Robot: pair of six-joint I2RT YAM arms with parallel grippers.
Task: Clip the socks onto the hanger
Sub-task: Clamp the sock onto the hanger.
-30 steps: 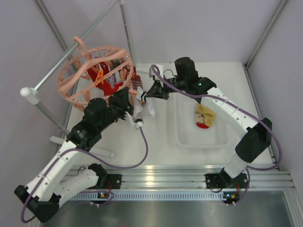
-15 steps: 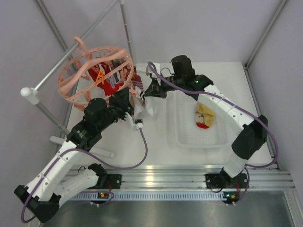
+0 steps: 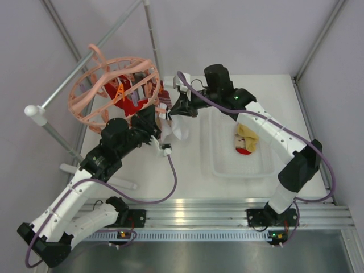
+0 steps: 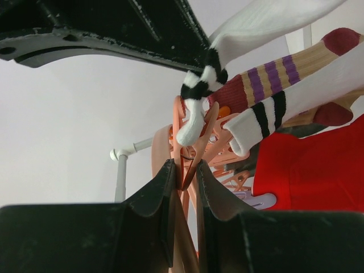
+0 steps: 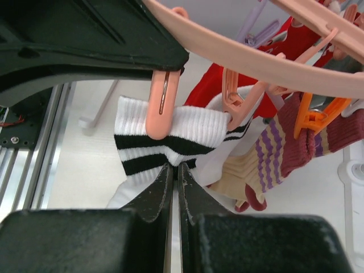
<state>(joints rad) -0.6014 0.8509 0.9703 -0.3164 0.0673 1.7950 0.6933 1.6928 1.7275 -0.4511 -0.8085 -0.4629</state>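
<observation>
L gripper (image 4: 183,183) clenching peach clip (image 4: 177,153) of hanger (image 5: 256,58), hanging over bench far-left corner. R gripper (image 5: 175,170) pinching striped sock (image 5: 142,142) cuff against same clip. Yellow/red socks (image 3: 245,141) lying in tray (image 3: 222,166), bench right side.

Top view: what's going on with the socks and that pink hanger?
The left gripper is shut on a peach-pink plastic clip of the round peach-pink drying hanger. The right gripper pinches a white sock with black stripes, its cuff up at that clip. Whether the clip grips it, I cannot tell. Other hung socks are on the hanger, and yellow and red socks lie in the clear plastic tray.
</observation>
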